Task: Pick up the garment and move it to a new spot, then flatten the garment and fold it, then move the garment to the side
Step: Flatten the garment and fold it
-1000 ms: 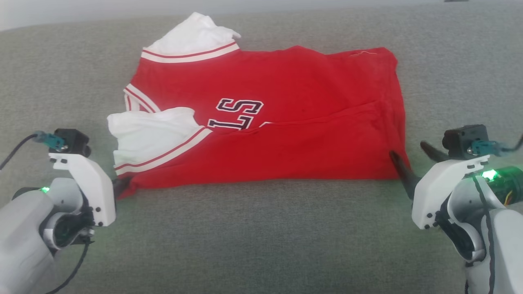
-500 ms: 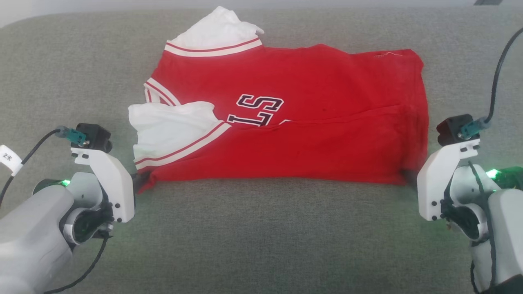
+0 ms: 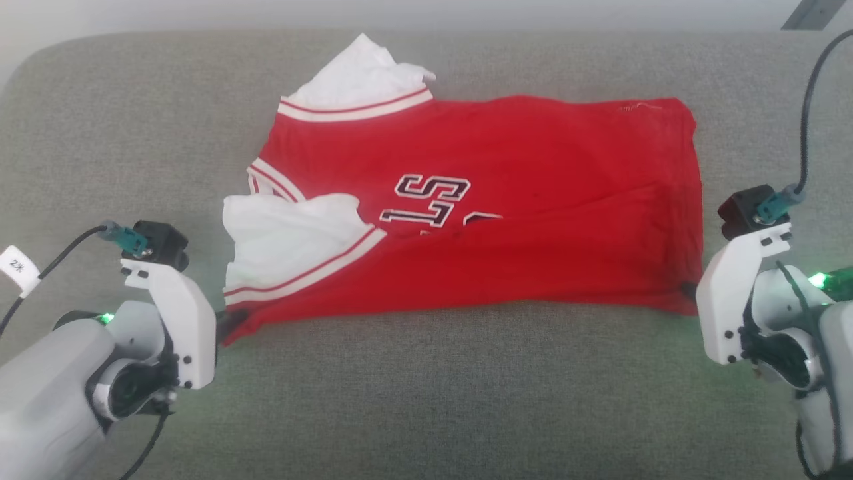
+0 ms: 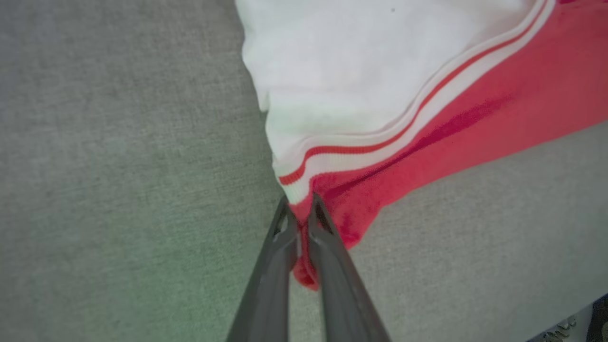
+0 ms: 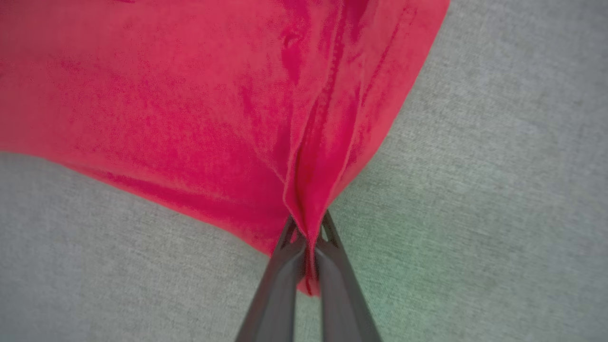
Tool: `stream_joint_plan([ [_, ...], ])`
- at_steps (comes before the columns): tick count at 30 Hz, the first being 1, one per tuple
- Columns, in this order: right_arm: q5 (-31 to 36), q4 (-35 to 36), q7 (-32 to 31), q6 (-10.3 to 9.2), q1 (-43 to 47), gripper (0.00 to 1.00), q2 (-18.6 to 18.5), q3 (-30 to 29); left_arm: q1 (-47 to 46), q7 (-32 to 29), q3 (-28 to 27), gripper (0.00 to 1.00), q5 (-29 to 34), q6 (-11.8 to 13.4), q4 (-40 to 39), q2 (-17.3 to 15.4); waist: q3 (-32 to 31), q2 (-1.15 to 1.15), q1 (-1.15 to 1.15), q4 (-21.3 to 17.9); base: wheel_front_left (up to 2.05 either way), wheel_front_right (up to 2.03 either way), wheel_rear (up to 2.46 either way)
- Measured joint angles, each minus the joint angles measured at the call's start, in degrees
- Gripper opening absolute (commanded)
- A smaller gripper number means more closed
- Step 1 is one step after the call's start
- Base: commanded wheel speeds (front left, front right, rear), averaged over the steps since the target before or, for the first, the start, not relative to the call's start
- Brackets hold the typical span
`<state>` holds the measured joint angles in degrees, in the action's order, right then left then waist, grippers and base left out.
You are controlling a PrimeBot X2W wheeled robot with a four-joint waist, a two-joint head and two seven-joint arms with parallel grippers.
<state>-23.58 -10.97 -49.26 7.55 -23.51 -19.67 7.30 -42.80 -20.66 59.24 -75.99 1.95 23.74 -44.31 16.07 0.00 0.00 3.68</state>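
grey cushion, garment lettering in head view, wrist views jaws pinching corners

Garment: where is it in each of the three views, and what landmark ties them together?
Head view: garment lies mid-picture on the grey cushion.
Left wrist view: upper right, sleeve-side corner pinched by the left gripper.
Right wrist view: top and left, hem corner pinched by the right gripper.
Shared landmark: the garment's near edge, between both grippers.
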Motion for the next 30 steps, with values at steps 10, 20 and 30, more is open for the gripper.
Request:
stream_joint_plan([
  [10,-5.43,9.04,-8.16,0.00,4.98,0.00,-6.68,1.42,4.89,-2.96,0.35,0.00,-1.25,9.29,-16.36,-8.98,-2.13,0.00,0.00,0.51,0.00,0.00,0.00],
  [20,-8.03,15.19,-12.26,0.00,15.21,0.00,-5.93,-2.72,13.54,-2.12,1.62,0.00,-4.61,16.02,-26.63,-12.69,-2.24,0.00,0.00,0.27,0.00,0.00,0.00],
  [30,-5.03,13.85,-5.60,-0.01,16.95,1.00,-1.72,-4.23,13.75,-0.44,1.36,1.00,-3.99,14.36,-24.63,-12.90,-1.69,0.00,0.00,-1.39,0.00,0.00,0.00],
])
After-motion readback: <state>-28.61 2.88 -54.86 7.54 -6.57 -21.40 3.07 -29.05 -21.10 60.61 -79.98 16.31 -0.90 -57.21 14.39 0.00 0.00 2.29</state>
